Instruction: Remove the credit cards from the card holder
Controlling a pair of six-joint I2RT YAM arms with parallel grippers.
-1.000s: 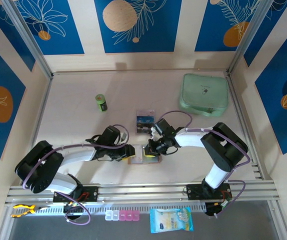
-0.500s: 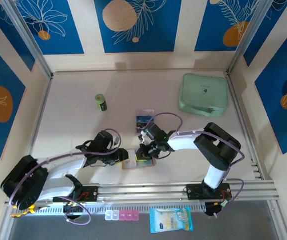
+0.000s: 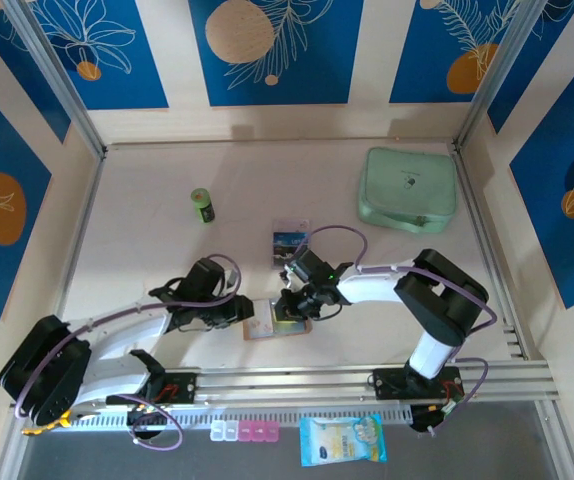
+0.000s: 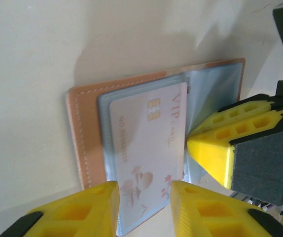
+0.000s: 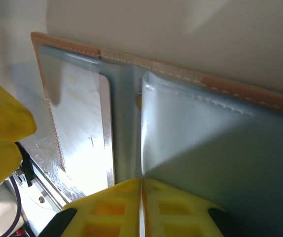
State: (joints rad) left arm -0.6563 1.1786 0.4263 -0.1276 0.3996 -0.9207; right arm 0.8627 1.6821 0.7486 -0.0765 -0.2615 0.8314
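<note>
**Card holder** (image 4: pixel 85 138): lies open on the table (image 3: pixel 167 250) near its front edge, between the two arms. The tan leather cover faces down and the grey-blue clear pockets face up.

**Credit card** (image 4: pixel 146 143): one is seen, pale pink, printed VIP, with a gold chip. It sits inside the clear pocket on the leaf nearest the left gripper, but its long edge nearest the spine sticks out of the pocket.

**Left gripper** (image 4: pixel 144 192): low over the outer end of that leaf, jaws apart. The end of the pocketed card lies in the gap between the yellow fingers, and nothing is clamped.

**Right gripper** (image 5: pixel 141 190): at the spine side of the holder, jaws nearly closed. A clear pocket leaf stands up off the holder, and its edge runs down into the seam between the two fingers. It appears to be pinched there, though the fingers themselves hide the contact.

**Other items on the table:**
- A small flat rectangle with dark blue print (image 3: pixel 289 243) lies just beyond the right gripper, apart from the holder. It is too small to tell what it is.
- A mint-green case (image 3: pixel 407 188) lies at the far right, well apart.
- A small green cylinder (image 3: pixel 202 206) stands upright towards the far left, well apart from both arms
</note>
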